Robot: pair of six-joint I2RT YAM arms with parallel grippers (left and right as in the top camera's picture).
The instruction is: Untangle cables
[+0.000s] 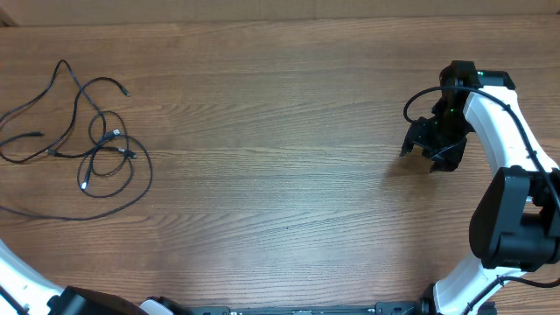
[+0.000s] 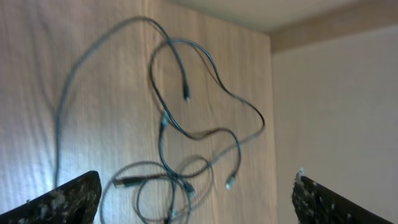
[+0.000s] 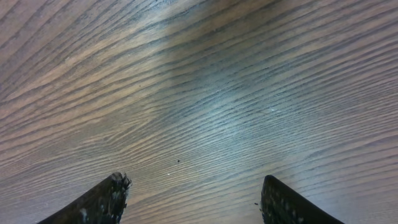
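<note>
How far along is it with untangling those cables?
Little looks done: the cables lie in overlapping loops on the table. Nothing is in hand; the left tool and right tool are open, empty. Left: separating every crossed loop.

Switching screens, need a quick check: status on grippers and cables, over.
Left gripper open, empty, above the cables. Right gripper open, empty, over the table, well away. Cables loose, loops crossing. Nothing in the way.
</note>
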